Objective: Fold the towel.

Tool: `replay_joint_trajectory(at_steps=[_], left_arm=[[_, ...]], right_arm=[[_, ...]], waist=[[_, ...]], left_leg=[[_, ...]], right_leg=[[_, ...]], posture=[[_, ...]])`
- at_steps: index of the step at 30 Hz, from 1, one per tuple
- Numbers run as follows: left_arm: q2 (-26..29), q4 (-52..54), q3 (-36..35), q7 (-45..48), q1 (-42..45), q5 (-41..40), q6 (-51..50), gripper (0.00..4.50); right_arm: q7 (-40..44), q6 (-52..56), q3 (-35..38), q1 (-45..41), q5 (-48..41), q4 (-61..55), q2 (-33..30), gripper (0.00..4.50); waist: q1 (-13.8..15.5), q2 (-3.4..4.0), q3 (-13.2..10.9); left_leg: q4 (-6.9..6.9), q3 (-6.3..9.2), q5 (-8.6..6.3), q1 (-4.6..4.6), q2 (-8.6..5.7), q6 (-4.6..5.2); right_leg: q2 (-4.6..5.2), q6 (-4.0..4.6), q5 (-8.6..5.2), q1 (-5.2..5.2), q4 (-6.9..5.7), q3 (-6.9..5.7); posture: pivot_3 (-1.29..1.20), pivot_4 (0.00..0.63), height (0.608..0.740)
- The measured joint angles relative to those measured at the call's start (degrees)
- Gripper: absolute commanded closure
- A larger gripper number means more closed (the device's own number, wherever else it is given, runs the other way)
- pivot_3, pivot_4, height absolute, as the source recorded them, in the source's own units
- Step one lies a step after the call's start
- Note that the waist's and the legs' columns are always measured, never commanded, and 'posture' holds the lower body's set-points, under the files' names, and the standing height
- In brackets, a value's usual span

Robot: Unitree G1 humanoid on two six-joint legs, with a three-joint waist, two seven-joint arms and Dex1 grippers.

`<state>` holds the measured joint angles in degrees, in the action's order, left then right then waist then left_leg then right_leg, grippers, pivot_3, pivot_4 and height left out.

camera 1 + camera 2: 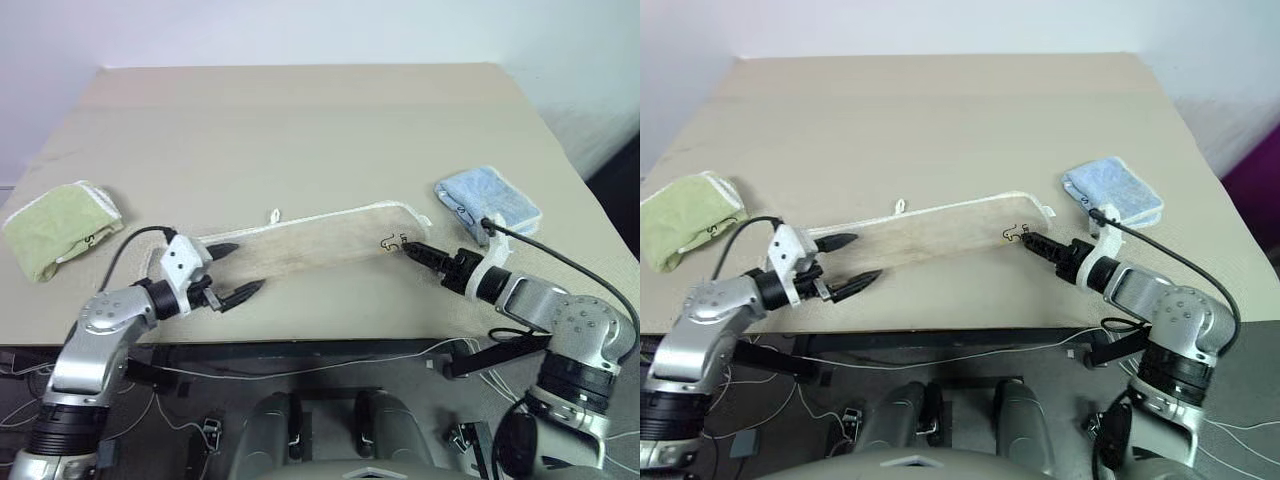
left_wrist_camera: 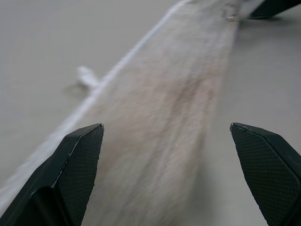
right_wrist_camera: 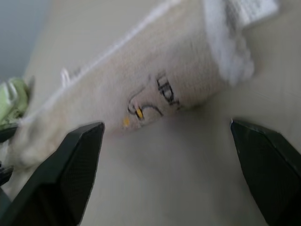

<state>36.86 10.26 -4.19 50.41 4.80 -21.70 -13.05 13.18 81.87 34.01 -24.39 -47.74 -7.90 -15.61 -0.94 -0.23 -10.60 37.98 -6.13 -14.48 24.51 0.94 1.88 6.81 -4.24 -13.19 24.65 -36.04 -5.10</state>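
Lying as a long strip, the towel (image 1: 320, 240) is stretching between both spread grippers: left gripper (image 1: 232, 270) at one end, right gripper (image 1: 412, 250) seemingly just touching the other.

A folded light green towel (image 1: 58, 229) is seen at the left edge of the tan table (image 1: 300, 130). A folded light blue towel (image 1: 490, 203) is laid well apart near the right edge. Cables (image 1: 300, 368) are strung below the table's front.

Beige table (image 1: 300, 120) w/ dark front edge, pale wall (image 1: 300, 30) behind, cables (image 1: 300, 368) below (white, black)
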Motion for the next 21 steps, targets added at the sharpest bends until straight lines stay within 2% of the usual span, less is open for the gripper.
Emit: replay_joint_trajectory(at_steps=[6, 13, 16, 21], left_arm=[[-0.62, 0.57, 1.25, 0.28, 0.01, 0.52, 0.35, 0.00], [-2.01, 1.56, 1.37, -0.72, -0.60, 1.18, 0.86, 0.00], [-2.18, 1.77, 1.39, -0.93, -0.79, 1.22, 0.86, 0.00], [-2.37, 1.93, 1.37, -1.51, -1.86, 1.20, 0.86, 0.00]], right_arm=[[-6.80, 1.29, 6.64, -5.75, -0.82, 5.56, 5.41, 0.03], [-11.08, -3.51, 7.14, -10.02, -0.41, 11.00, 8.19, 0.03], [-12.18, -5.50, 7.11, -10.69, -0.44, 12.75, 8.57, 0.63], [-14.28, -8.22, 7.13, -10.69, -0.56, 15.07, 8.64, 2.45]], waist=[[-0.28, -0.01, 0.05], [-0.38, -0.02, 0.09], [-0.35, -0.06, 0.12], [-0.29, -0.04, 0.11]], left_leg=[[0.02, -0.03, 0.09, -0.03, 0.01, 0.17], [0.02, -0.06, 0.11, -0.05, 0.03, 0.19], [0.02, -0.06, 0.11, -0.06, 0.04, 0.19], [0.02, -0.07, 0.11, -0.05, 0.04, 0.19]], right_leg=[[-0.11, -0.18, 0.10, -0.04, -0.01, -0.04], [-0.29, -0.20, 0.10, -0.06, -0.02, -0.07], [-0.33, -0.20, 0.10, -0.07, -0.02, -0.07], [-0.33, -0.21, 0.09, -0.06, -0.02, -0.07]], posture=[[0.00, 0.150, 0.740], [0.00, 0.150, 0.740], [0.00, 0.150, 0.740], [0.00, 0.150, 0.740]])
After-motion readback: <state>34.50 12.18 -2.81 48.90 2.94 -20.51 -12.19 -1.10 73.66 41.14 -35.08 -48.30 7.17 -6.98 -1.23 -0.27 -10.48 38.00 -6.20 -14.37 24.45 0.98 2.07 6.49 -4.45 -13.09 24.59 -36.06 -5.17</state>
